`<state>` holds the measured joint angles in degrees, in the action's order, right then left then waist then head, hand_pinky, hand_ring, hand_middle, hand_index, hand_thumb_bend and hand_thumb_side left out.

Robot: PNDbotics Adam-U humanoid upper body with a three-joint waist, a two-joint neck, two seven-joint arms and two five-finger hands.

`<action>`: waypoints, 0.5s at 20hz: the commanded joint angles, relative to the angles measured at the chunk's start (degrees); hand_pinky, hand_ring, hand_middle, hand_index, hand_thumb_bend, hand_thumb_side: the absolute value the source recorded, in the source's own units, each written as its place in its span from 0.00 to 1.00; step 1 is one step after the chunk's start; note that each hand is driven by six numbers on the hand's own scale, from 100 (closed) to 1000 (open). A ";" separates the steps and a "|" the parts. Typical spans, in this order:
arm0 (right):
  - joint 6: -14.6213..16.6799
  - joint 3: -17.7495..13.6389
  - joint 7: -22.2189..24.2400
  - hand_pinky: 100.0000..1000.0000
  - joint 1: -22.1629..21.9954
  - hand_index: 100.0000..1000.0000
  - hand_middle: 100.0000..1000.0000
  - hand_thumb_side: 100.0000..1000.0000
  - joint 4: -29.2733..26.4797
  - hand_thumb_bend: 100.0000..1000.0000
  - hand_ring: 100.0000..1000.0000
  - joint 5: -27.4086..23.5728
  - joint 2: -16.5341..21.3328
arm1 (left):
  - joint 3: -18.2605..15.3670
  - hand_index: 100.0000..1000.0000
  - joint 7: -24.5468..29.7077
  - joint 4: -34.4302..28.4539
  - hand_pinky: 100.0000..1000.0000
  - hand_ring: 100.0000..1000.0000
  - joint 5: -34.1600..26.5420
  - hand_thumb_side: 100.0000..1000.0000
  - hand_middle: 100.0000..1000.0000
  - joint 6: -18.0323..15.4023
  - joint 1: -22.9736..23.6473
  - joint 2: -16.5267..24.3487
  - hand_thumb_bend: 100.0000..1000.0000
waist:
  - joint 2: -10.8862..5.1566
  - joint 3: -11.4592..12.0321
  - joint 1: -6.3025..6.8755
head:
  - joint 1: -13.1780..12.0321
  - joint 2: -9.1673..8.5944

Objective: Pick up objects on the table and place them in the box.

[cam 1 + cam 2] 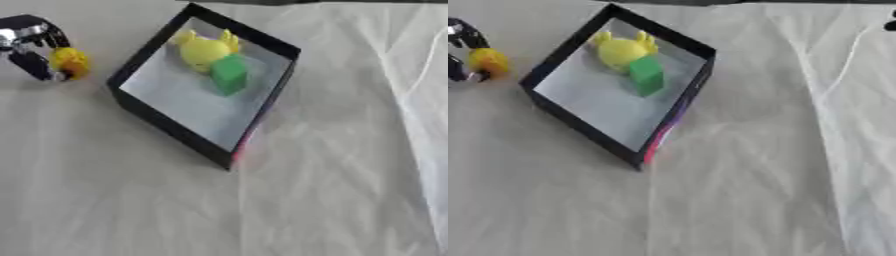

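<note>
A black-walled box (pixel 138 107) with a pale floor lies askew near the top centre. Inside it, at the far end, sit a yellow toy (pixel 203 49) and a green block (pixel 230 73) touching it. At the upper left, my left hand (pixel 28 45) has its fingers curled round a small yellow and orange object (pixel 69 62), held just left of the box's left corner. Of my right hand only the dark fingertips show, at the right edge of the right eye view.
A white wrinkled cloth (pixel 332 175) covers the table. A pink strip (pixel 244 143) shows along the box's outer right wall near its front corner. A raised fold of cloth (pixel 411 95) runs down the right side.
</note>
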<state>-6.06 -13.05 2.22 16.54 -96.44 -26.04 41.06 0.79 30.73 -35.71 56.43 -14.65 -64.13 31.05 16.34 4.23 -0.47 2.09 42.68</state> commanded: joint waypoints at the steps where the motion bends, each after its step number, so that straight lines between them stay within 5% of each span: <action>1: 0.04 -0.85 -0.12 1.00 0.13 0.77 0.58 0.64 -0.21 0.00 0.65 0.24 1.23 | -0.24 0.58 0.68 -0.46 0.77 0.71 -0.79 0.00 0.60 -0.72 -0.94 0.67 0.09 | -0.45 -0.14 -0.81 | -0.17 0.20; 10: 0.37 -0.90 0.29 1.00 -0.37 0.77 0.58 0.61 -0.10 0.00 0.65 -0.32 1.82 | 1.14 0.57 1.16 -6.30 0.76 0.70 -5.87 0.00 0.57 -2.87 -2.23 2.18 0.09 | -1.69 0.24 -0.56 | 0.48 1.38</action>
<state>-5.88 -13.06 2.39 15.91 -96.21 -26.07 41.07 1.78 32.05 -39.96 51.44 -17.14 -64.76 30.86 16.27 4.42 -0.47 2.37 43.71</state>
